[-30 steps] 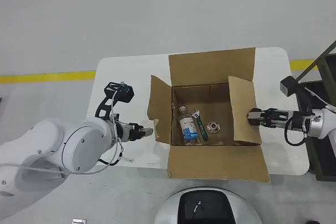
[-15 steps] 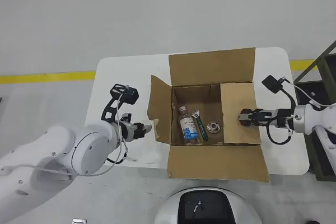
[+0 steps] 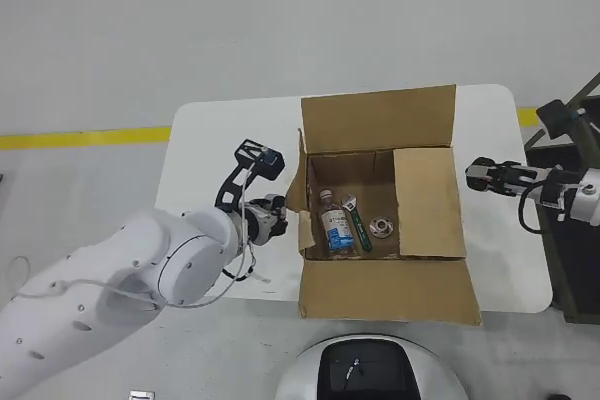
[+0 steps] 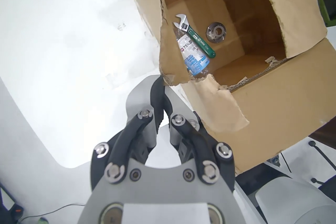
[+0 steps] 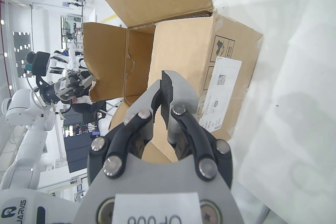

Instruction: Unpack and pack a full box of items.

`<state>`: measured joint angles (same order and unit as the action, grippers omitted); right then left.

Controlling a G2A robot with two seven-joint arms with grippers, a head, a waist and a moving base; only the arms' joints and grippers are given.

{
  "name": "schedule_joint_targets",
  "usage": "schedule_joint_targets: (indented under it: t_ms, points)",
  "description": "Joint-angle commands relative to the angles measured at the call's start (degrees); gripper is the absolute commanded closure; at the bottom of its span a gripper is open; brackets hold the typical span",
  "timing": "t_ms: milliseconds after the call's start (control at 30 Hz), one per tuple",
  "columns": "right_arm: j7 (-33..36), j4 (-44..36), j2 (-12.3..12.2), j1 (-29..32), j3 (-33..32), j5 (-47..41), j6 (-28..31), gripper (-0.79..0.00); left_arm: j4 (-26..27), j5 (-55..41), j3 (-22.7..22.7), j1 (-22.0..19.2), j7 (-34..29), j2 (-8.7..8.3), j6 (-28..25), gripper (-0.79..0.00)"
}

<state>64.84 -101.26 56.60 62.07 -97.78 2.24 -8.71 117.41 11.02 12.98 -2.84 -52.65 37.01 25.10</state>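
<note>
An open cardboard box (image 3: 380,290) stands mid-table. Inside lie a clear bottle (image 3: 335,228), a green-handled wrench (image 3: 358,225) and a metal ring (image 3: 381,227). In the left wrist view the bottle (image 4: 193,54), wrench (image 4: 197,37) and ring (image 4: 215,32) rest on the box floor. My left gripper (image 3: 278,212) is shut, its tips (image 4: 160,83) against the torn edge of the left flap (image 4: 170,57), which stands upright. The right flap (image 3: 428,200) lies folded inward over the opening. My right gripper (image 3: 472,173) is shut and holds nothing, just right of the box (image 5: 178,51).
The back flap (image 3: 378,120) and front flap (image 3: 390,292) lie spread outward. The white table (image 3: 230,140) has bare room left of the box and a strip on the right. A dark rack (image 3: 590,250) stands past the right table edge.
My left gripper moved right onto the left flap and tipped it upright. My right gripper pushed the right flap inward over the box, then drew back to the right.
</note>
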Motion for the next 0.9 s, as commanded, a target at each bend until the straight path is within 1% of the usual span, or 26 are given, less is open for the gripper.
schedule_joint_targets:
  t_ms: [0,67,133,167,233,267,333,433,533,600,667,767,867]
  points:
    - [-1.3,-0.1,0.0,1.0,-0.4,0.0,0.6,0.000,-0.4,0.2,0.0,0.2,-0.1,0.84,-0.9,0.000]
    - [-3.9,-0.7,-0.1,2.2,-1.8,-0.5,2.4,0.000,-1.1,-0.5,-0.1,0.8,0.1,1.91,-2.3,0.000]
    - [-7.5,-1.5,-0.3,3.7,-3.1,2.9,5.0,0.000,-1.8,-0.8,-0.4,1.4,0.2,3.01,-3.4,0.000]
    - [-9.9,-1.7,-0.4,4.4,-3.4,4.8,6.4,0.000,-2.1,-0.7,-0.6,1.6,0.1,3.57,-3.8,0.000]
    - [-15.3,-0.9,0.0,5.6,-3.7,2.5,8.7,0.000,-2.4,-0.4,-0.9,1.9,-0.2,4.68,-4.7,0.000]
    - [-18.4,-0.1,0.1,6.0,-3.9,3.2,9.8,0.000,-2.5,-0.3,-1.0,2.1,-0.3,5.23,-5.1,0.000]
    - [-23.7,1.6,0.2,6.4,-3.1,7.2,12.4,0.000,-2.9,0.1,-1.1,2.3,-0.7,6.32,-5.6,0.000]
    - [-31.2,6.0,0.7,5.1,-0.2,9.0,11.7,0.000,-3.9,0.4,-1.3,2.7,-1.2,7.92,-6.1,0.000]
    - [-33.8,9.9,1.2,1.5,2.9,6.5,11.6,0.000,-4.8,1.3,-1.2,2.8,-1.8,9.35,-6.0,0.000]
    - [-34.0,11.6,1.4,-1.2,5.1,6.9,11.5,0.000,-5.3,1.6,-0.9,2.8,-2.2,10.21,-5.7,0.000]
    - [-33.5,14.2,1.8,-4.0,7.5,4.4,10.9,0.000,-5.8,2.0,-0.7,2.9,-2.6,10.97,-5.7,0.000]
    - [-33.8,18.1,2.4,-8.7,11.0,4.3,10.9,0.000,-6.7,2.7,-0.8,3.4,-3.2,12.05,-5.9,0.000]
    - [-33.7,22.4,3.1,-13.1,14.3,2.2,10.7,0.000,-7.5,2.8,-0.6,3.9,-3.9,13.07,-6.3,0.000]
